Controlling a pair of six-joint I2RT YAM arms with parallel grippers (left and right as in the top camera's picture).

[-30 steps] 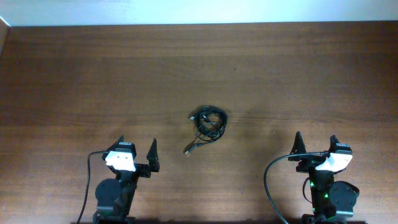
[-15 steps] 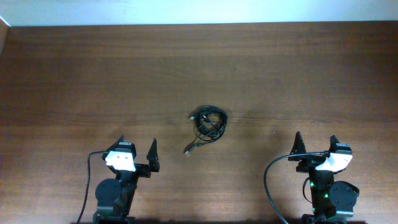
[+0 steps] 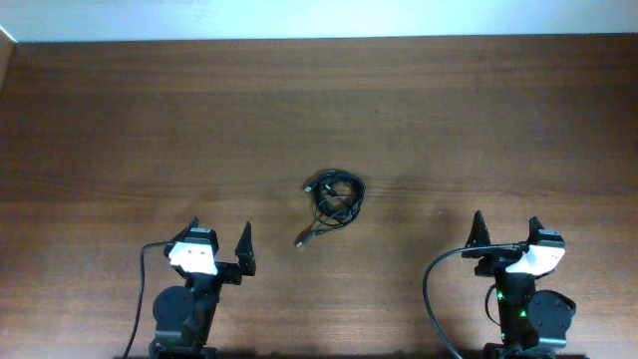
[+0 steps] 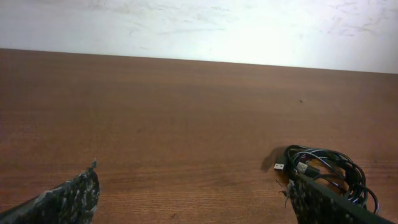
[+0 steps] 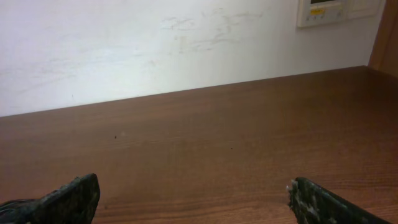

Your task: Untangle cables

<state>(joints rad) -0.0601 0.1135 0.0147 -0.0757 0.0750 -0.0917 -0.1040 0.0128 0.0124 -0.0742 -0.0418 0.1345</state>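
Note:
The cables [image 3: 332, 200] lie as one small clump of thin black cords with plug ends in the middle of the wooden table. In the left wrist view the clump [image 4: 323, 167] sits at the right, partly behind my right finger. My left gripper [image 3: 220, 235] is open and empty at the front left, well short of the clump. It also shows in its own wrist view [image 4: 189, 186]. My right gripper [image 3: 504, 227] is open and empty at the front right; its wrist view [image 5: 189, 190] shows only bare table between the fingers.
The wooden table [image 3: 150, 120] runs back to a white wall [image 5: 155, 43]. A wall panel [image 5: 329, 11] is at the top right of the right wrist view. Black arm cables [image 3: 431, 299] loop beside the grippers.

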